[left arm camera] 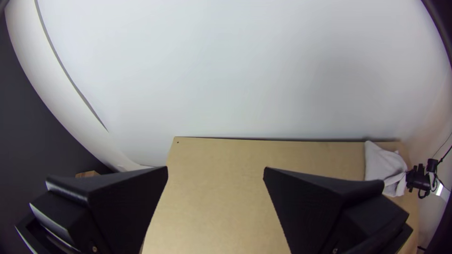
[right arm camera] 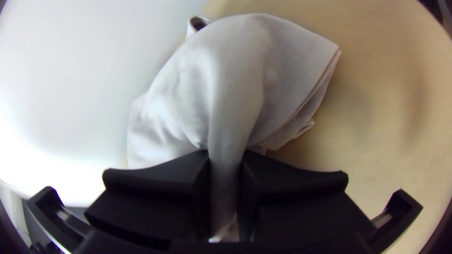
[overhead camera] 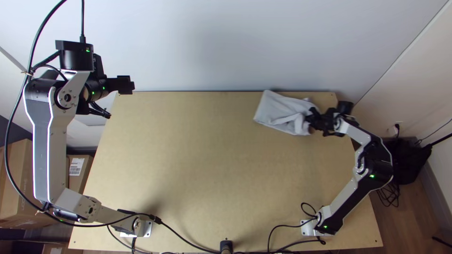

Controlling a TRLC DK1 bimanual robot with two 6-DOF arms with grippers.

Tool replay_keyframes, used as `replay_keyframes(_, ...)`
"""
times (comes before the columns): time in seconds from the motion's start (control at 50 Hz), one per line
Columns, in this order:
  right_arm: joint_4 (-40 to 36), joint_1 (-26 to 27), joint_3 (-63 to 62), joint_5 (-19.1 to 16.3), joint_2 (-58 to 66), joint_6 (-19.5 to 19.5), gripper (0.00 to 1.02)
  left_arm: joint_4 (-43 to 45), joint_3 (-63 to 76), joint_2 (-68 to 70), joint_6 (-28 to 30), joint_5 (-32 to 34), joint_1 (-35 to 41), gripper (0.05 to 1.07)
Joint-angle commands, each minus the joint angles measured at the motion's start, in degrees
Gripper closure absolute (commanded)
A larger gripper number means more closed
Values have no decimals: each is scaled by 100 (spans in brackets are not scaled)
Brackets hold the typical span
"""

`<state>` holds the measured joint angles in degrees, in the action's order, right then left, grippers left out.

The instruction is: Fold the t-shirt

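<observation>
The pale grey t-shirt [overhead camera: 278,110] lies folded into a small, rumpled bundle at the table's far right corner. At its right end is my right gripper [overhead camera: 314,120]. In the right wrist view, a bunched ridge of the t-shirt [right arm camera: 254,70] runs between the two fingers of the right gripper [right arm camera: 225,174], which is shut on it. My left gripper [overhead camera: 126,84] is held up at the far left corner, well away from the cloth. The left wrist view shows the left gripper [left arm camera: 215,174] open with nothing between its fingers, and the t-shirt [left arm camera: 382,162] far off.
The wooden table [overhead camera: 202,164] is bare across its middle and left. A white wall [overhead camera: 197,42] stands behind its far edge. Black cables [overhead camera: 188,241] run along the near edge, and cardboard boxes [overhead camera: 16,188] stand on the floor at the left.
</observation>
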<state>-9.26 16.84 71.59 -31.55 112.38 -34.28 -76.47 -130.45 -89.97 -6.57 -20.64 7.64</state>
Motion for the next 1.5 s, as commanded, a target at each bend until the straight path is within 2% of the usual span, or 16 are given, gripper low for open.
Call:
replay_keyframes(0.0, 152, 584, -146, 272, -172, -114, 100, 114, 46, -90, 33, 78, -43, 10)
replay_keyframes(0.04, 161, 750, -137, 316, -155, -87, 95, 132, 46, -108, 42, 96, -43, 10)
replay_keyframes(0.06, 161, 812, -146, 307, -155, -61, 85, 141, 46, -117, 50, 113, -43, 10)
replay_keyframes(0.08, 161, 865, -154, 307, -164, -43, 70, 150, 46, -117, 50, 140, -43, 10)
replay_keyframes(0.12, 161, 944, -154, 316, -199, 53, 22, 176, 46, -134, 59, 192, -43, 10)
replay_keyframes(0.14, 152, 979, -137, 316, -216, 106, 4, 185, 46, -143, 59, 192, -43, 10)
replay_keyframes(0.16, 143, 1014, -128, 316, -243, 168, 3, 194, 46, -152, 59, 192, -43, 10)
replay_keyframes(0.34, 12, 1269, -75, 624, -849, 291, 3, 220, 46, -170, 68, 227, -34, 10)
replay_keyframes(0.44, -762, 1348, 39, 993, -1324, 211, 3, 229, 46, -152, 68, 227, -52, 10)
replay_keyframes(0.58, -2291, 1375, 162, 1090, -1877, -377, 3, 229, 64, -108, 121, 236, -175, 10)
replay_keyframes(0.76, -3091, 1199, 4, 1090, -2167, -1441, 4, 229, 90, -47, 165, 403, -395, 10)
replay_keyframes(0.94, -3434, 874, 109, 940, -1869, -1968, 7, 229, 169, 15, 226, 403, -518, 10)
replay_keyframes(1.02, -3627, 733, 241, 747, -1640, -1942, 9, 229, 178, 50, 279, 412, -562, 10)
replay_keyframes(1.1, -3627, 575, 311, 747, -1499, -1784, 13, 229, 187, 68, 296, 430, -641, 10)
replay_keyframes(1.26, -3618, 469, 443, 756, -1253, -1740, 13, 229, 275, 138, 367, 500, -773, 10)
replay_keyframes(1.48, -3407, 469, 742, 879, -726, -1661, 20, 229, 284, 147, 428, 509, -834, 10)
